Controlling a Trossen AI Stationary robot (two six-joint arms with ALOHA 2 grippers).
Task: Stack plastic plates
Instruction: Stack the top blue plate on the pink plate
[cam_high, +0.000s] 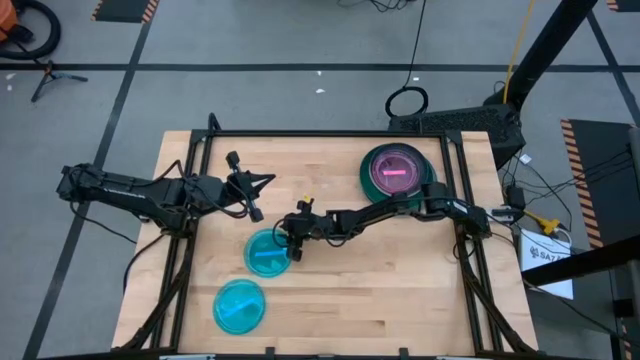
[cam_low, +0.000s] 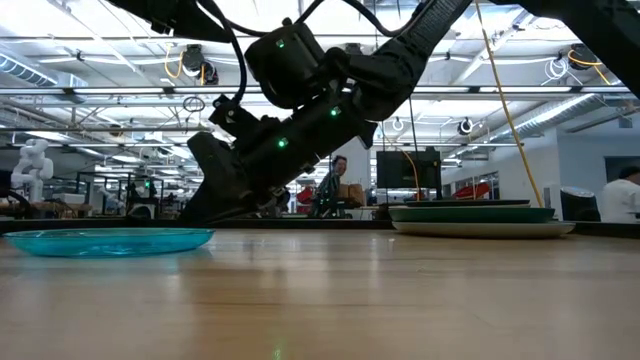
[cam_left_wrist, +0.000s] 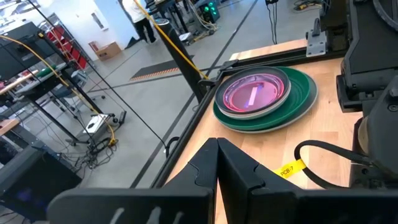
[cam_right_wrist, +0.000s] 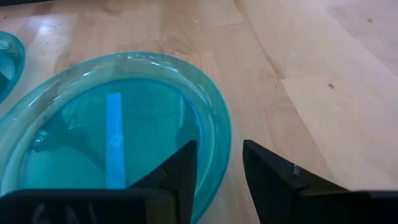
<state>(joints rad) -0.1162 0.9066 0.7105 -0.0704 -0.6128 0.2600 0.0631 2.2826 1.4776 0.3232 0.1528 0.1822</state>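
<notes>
Two translucent cyan plates lie flat on the wooden table: one mid-table, one nearer the front edge. At the far right, a stack has a whitish plate at the bottom, a large dark green plate above it and the translucent red-pink plate on top. My right gripper is open at the mid-table cyan plate's right rim. My left gripper is shut, raised left of centre, and holds nothing. The low view shows a cyan plate and the stack. My right gripper straddles the mid-table cyan plate's right rim, one finger over the plate's inside and one outside it. It slants down from the table's right. Whether either finger touches the rim, I cannot tell. The plate lies flat on the table.
Bare wood lies to the right of the two cyan plates and in front of the stack. A dark frame runs along the table's edges. Beyond the table are the floor, cables and, in the low view, people in the room.
</notes>
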